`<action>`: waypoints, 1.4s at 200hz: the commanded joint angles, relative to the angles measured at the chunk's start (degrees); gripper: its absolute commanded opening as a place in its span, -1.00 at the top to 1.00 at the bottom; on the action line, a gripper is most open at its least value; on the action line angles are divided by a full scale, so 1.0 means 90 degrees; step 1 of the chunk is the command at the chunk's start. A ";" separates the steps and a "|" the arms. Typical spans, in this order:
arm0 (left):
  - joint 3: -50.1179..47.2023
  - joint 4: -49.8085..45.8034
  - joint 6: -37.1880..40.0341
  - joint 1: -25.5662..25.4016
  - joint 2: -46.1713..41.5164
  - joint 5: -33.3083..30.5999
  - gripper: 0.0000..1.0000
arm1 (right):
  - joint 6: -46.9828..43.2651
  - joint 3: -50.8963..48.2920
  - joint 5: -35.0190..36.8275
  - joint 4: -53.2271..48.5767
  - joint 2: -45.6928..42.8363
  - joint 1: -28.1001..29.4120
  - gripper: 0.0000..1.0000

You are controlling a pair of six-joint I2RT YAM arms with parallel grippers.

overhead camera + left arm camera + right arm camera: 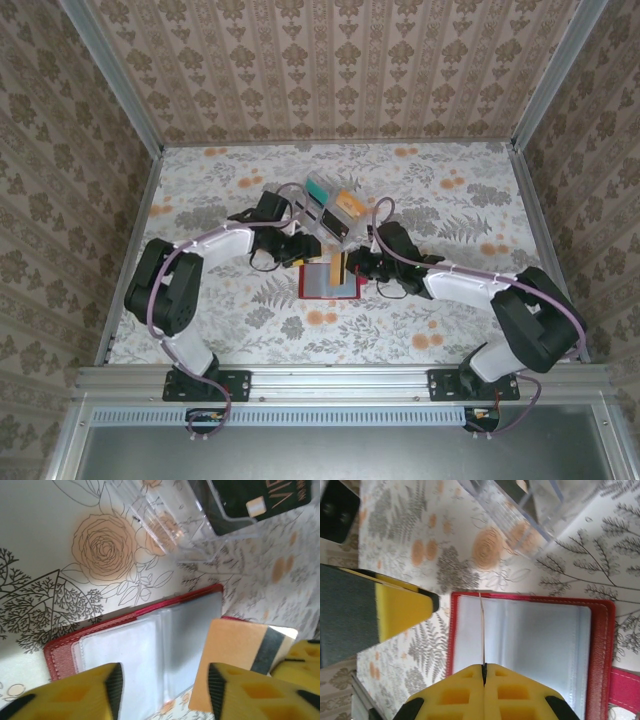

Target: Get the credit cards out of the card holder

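Observation:
The red card holder (328, 283) lies open on the floral table, its clear sleeves facing up (150, 640) (530, 635). My right gripper (352, 266) (483, 667) is shut on a thin credit card (481, 625), seen edge-on above the holder's right side. In the left wrist view that card (235, 647) is orange with a dark stripe and stands over the holder's right end. My left gripper (296, 250) (165, 685) hovers just over the holder with its jaws open and nothing between them. One of its yellow fingers (400, 612) shows beside the holder.
A clear plastic rack (330, 210) (170, 525) (535, 505) with teal, orange and dark cards stands just behind the holder, close to both grippers. Patterned walls enclose the table; open floral surface lies to the left, right and front.

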 commanded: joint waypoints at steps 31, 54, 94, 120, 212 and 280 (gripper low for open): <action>-0.0960 0.1555 -0.0858 0.0104 -0.1101 0.0793 -0.45 | 0.0211 -0.0081 -0.1074 0.0620 -0.0277 -0.0346 1.00; -0.1177 0.2341 -0.1271 0.0277 -0.1344 0.1397 -0.62 | 0.0458 -0.0007 -0.1664 0.1088 -0.0245 -0.0540 1.00; -0.1286 0.3537 -0.2223 0.0633 -0.1273 0.2380 -0.68 | 0.0697 0.0338 -0.2545 0.1439 -0.0295 -0.0897 1.00; -0.1062 0.3619 -0.2270 0.0661 -0.1273 0.2755 -0.65 | 0.0852 0.0623 -0.2904 0.1608 -0.0297 -0.1017 1.00; -0.0739 0.4234 -0.2789 0.0648 -0.1396 0.2956 0.48 | 0.1954 0.0859 -0.3070 0.2871 0.0190 -0.1120 1.00; -0.0837 0.4783 -0.3566 0.0641 -0.1602 0.2364 1.00 | 0.2446 0.0719 -0.2762 0.2459 0.0179 -0.1076 0.17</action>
